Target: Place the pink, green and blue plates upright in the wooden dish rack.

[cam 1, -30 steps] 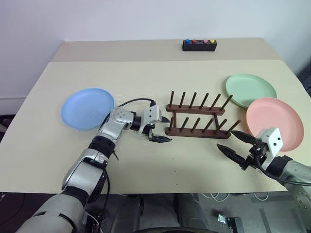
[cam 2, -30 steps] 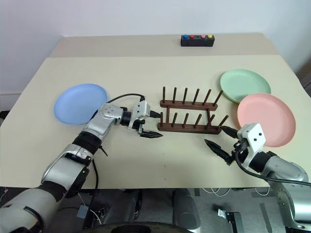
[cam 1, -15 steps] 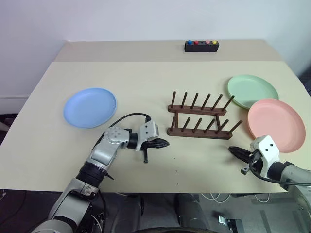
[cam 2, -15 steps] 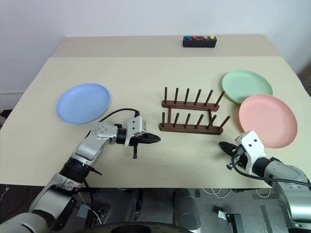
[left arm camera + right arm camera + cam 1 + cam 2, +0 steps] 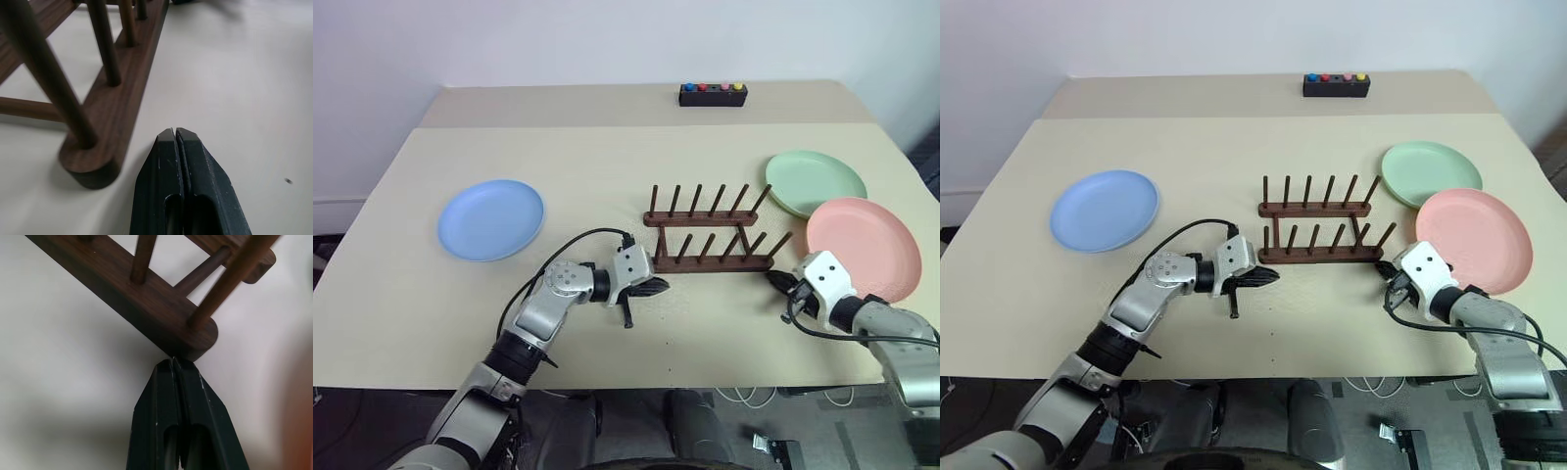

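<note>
A: Both of our grippers have closed since a second ago, when their black fingers stood apart. We have also brought the right gripper (image 5: 1383, 270) forward to the rack's right end, and the left gripper (image 5: 1271, 277) back and rightward to the left end.

B: Agreed. No writing or label can be read on anything we see. Our left fingers (image 5: 176, 161) are pressed flat together, smooth and tapering, just beside the rounded end of the rack's near rail, not touching it that we can tell.

A: On the right wrist view our right fingers (image 5: 171, 391) are likewise shut on nothing, their tip right at the rounded end of that rail; we cannot tell whether they touch it. Both grippers point inward toward each other, tilted slightly down.

B: Between them stands the rack (image 5: 1317, 227), dark brown grained wood, two rails with rows of round pegs, on the matte beige table (image 5: 1234, 157).

A: Right of it lies the pink plate (image 5: 1474, 240), flat, with the green plate (image 5: 1430, 172) just behind it. Well to the left lies the blue plate (image 5: 1104, 209). All three are plain, round and matte.

B: At the far edge sits a black box (image 5: 1336, 85) with coloured buttons.
</note>
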`<state>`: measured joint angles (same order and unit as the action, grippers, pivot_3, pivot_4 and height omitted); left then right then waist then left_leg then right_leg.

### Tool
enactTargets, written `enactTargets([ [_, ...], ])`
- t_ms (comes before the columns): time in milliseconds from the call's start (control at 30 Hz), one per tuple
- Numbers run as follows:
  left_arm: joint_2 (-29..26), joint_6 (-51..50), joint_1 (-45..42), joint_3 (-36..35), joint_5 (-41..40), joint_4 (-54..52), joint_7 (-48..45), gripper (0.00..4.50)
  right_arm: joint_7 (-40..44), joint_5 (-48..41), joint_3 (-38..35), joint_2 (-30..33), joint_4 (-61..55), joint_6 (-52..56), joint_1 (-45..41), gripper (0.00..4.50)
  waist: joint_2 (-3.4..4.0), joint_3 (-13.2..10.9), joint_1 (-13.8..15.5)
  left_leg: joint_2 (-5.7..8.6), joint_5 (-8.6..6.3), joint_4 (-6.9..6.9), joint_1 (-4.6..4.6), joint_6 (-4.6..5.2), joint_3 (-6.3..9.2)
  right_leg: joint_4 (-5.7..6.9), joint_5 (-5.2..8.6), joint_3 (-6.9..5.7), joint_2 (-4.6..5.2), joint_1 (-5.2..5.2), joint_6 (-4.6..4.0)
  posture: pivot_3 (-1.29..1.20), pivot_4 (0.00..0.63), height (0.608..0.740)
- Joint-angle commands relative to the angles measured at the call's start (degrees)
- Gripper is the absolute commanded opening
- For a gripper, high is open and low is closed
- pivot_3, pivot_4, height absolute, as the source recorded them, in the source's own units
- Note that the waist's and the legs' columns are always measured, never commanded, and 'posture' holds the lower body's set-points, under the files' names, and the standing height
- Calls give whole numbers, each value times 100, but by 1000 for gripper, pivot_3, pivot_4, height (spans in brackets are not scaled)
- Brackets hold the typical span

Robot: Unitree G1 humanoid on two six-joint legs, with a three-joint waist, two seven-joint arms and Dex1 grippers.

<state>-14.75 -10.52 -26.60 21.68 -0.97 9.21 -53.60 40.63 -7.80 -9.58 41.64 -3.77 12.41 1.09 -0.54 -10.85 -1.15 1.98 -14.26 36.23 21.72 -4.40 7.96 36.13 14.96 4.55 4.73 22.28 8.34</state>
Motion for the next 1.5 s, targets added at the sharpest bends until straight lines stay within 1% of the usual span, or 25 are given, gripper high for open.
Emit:
enactTargets([
  [33, 47, 244, -125, -44, 148, 174, 283, 20, -108, 206, 199, -71, 382, -124, -261, 0, 0, 0, 4, 0, 0, 0, -3, 0, -1, 0, 0, 0, 0, -4, 0, 0, 150, 740],
  [167, 73, 447, -313, -148, 239, 560, 581, 20, -164, 337, 357, -120, 747, -324, -613, 0, -4, 0, 2, 0, 0, 0, -13, 0, -3, 0, 0, 1, 0, -13, 0, 0, 150, 740],
  [533, 68, 893, -653, -259, 313, 1218, 964, 20, -361, 602, 591, -287, 1574, -769, -1462, 0, -3, 1, -3, 0, 0, -3, -18, 0, -3, 1, -1, 2, 0, -14, 0, 0, 150, 740],
  [800, 111, 1040, -682, -310, 398, 1421, 1201, 20, -380, 627, 633, -327, 1609, -870, -1516, 0, -2, 1, 3, 0, 0, -6, -17, 0, -3, 1, -1, 2, 0, -12, 0, 0, 150, 740],
  [1033, 123, 1105, -708, -346, 396, 1539, 1289, 20, -354, 605, 607, -307, 1399, -837, -1367, 0, -2, 1, 7, 0, 0, -7, -17, 0, -3, 1, -1, 2, 0, -12, 0, 0, 150, 740],
  [1133, 117, 1142, -692, -328, 374, 1498, 1246, 20, -254, 542, 540, -210, 1130, -780, -1192, 0, -2, 1, 9, 0, 0, -8, -17, 0, -2, 1, 0, 2, 0, -12, 1, 0, 150, 740],
  [1267, 111, 1085, -673, -379, 338, 1472, 1277, 20, -58, 354, 332, -29, 432, -545, -816, 0, -2, 1, 16, 1, 0, -10, -14, 0, -2, 0, 0, 2, 0, -9, 2, 0, 150, 740],
  [1367, 35, 1030, -520, -368, 221, 1162, 1087, 20, 153, -62, -77, 154, -358, -97, -426, 0, 1, 0, 6, 1, 0, -10, -9, 0, -2, 0, 1, 3, 1, -3, 2, 0, 150, 740],
  [1433, -11, 929, -351, -379, 23, 814, 854, 0, 172, -327, -462, 257, -837, 291, -166, 509, 0, -1, 0, 0, 0, -12, -7, 0, -2, 0, 1, 3, 0, 0, 2, 0, 150, 740],
  [1467, -37, 868, -219, -391, -177, 548, 646, 0, 95, -398, -703, 288, -1016, 456, -67, 839, 2, -1, 6, 0, 0, -13, -6, 0, -2, 0, 1, 3, 1, 2, 2, 0, 150, 740],
  [1500, -66, 798, -85, -397, -386, 272, 431, 0, -6, -381, -893, 326, -1136, 568, 13, 1291, 1, -1, 9, 0, 0, -13, -1, 0, -1, 0, 1, 3, 1, 6, 2, 0, 150, 740],
])
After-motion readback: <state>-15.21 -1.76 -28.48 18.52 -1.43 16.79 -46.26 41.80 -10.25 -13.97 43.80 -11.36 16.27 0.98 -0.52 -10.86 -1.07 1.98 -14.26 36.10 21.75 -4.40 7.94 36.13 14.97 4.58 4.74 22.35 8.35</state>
